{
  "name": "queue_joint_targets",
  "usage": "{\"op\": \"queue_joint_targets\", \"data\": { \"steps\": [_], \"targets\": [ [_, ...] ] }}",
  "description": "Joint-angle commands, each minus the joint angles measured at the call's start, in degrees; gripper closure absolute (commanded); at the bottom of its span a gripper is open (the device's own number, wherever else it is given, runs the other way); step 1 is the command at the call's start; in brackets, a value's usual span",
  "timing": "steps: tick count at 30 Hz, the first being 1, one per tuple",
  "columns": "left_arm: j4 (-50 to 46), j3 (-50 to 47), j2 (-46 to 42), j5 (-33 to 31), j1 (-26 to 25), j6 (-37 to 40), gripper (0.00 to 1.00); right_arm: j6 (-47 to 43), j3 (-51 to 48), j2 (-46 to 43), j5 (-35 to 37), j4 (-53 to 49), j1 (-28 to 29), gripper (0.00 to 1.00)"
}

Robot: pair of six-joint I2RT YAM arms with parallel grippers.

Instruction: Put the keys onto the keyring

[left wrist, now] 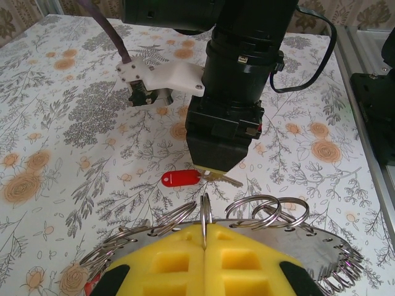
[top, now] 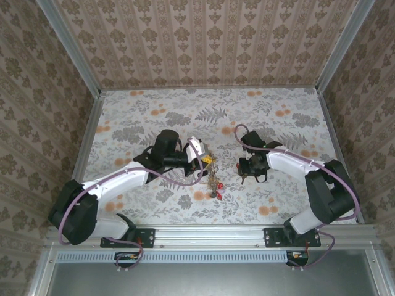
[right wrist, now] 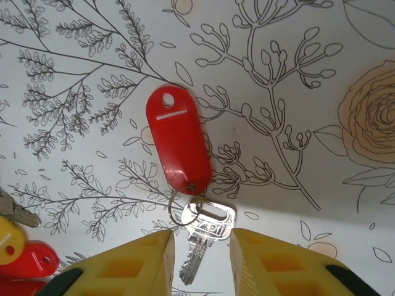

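Observation:
My left gripper [left wrist: 204, 231] is shut, its yellow pads pinching an upright split ring [left wrist: 205, 208] on the rim of the flat grey keyring [left wrist: 308, 246]. More split rings stand along that rim. In the top view the keyring [top: 207, 160] hangs at my left gripper [top: 202, 161], with red-headed keys [top: 216, 186] dangling below it. A silver key [right wrist: 208, 223] joined to a red tag [right wrist: 178, 148] lies on the table. My right gripper [right wrist: 202, 246] is open, a finger on each side of the key's blade with gaps showing. The left wrist view shows the right gripper [left wrist: 216, 165] just above that key [left wrist: 225, 179].
The floral tablecloth [top: 154, 117] covers the table inside patterned walls. More red-tagged keys [right wrist: 28, 262] lie at the lower left of the right wrist view. A metal rail [top: 210, 233] runs along the near edge.

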Motion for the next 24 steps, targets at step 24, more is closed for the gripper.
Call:
{"op": "queue_joint_targets", "data": {
  "steps": [24],
  "targets": [
    [2.9,1.1,0.1,0.2,-0.9,-1.2,1.00,-3.1,1.8,2.8,2.3,-0.8,0.8,0.83]
  ]
}}
